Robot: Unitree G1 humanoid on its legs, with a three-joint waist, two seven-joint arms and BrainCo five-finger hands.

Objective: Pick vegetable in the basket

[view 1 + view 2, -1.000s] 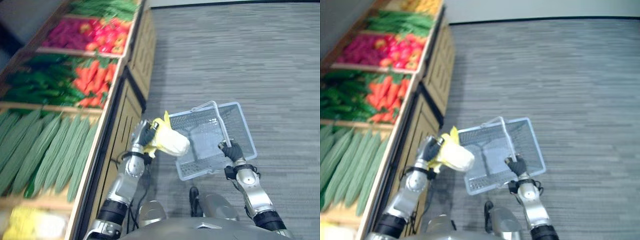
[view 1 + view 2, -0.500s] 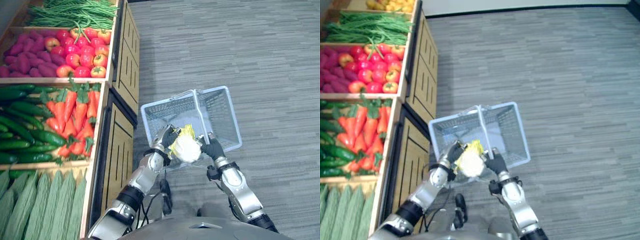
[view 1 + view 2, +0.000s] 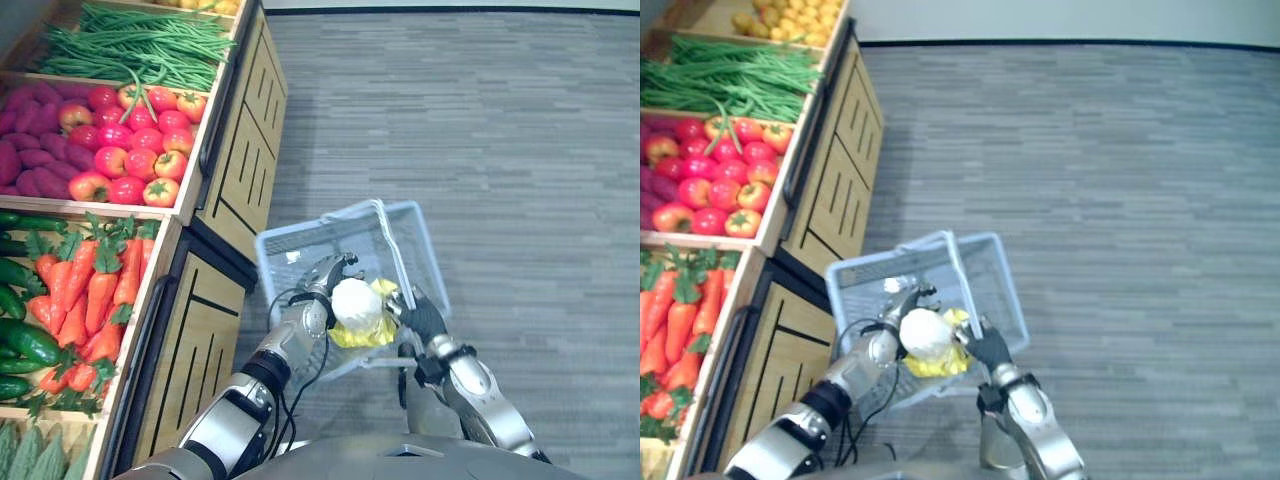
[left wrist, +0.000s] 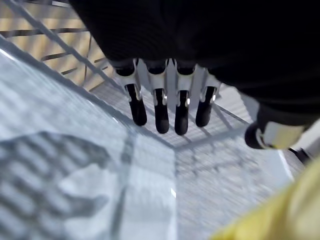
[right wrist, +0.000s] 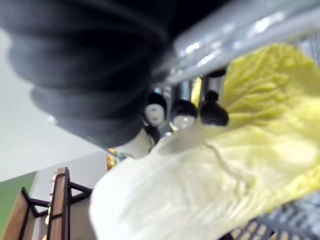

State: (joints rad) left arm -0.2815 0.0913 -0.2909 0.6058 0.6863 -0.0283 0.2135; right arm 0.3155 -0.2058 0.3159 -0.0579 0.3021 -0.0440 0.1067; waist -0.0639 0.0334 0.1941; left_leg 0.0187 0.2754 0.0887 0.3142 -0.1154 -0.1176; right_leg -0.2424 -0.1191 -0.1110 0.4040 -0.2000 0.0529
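Left eye view, looking down at a grey carpeted floor [image 3: 520, 150] beside a wooden produce stand [image 3: 235, 150] stocked with tomatoes [image 3: 130, 150] and carrots [image 3: 100, 280]. A pale blue wire basket [image 3: 300, 262] hangs in front of the robot. A napa cabbage [image 3: 357, 303] lies inside it at the near end, its rounded white base up and its yellow, crinkled leaves spread beneath.

The left hand [image 3: 325, 280] is inside the basket just beside the cabbage. In the left wrist view its fingers [image 4: 161, 112] are straight and hold nothing, with the mesh wall past them and a yellow leaf edge at the corner. The right hand [image 3: 420, 317] is curled round the basket's handle [image 3: 390, 245] and carries it. The right wrist view shows its fingers [image 5: 182, 114] hooked under the bar, with the cabbage very close below.

The cabbage looks bulky but fairly light. Its leafy end seems soft and likely to crumple or tear under a pinch. The white base looks firmer, so a wrap round that thick end should hold best. Its smooth ribs may slip in a loose hold.
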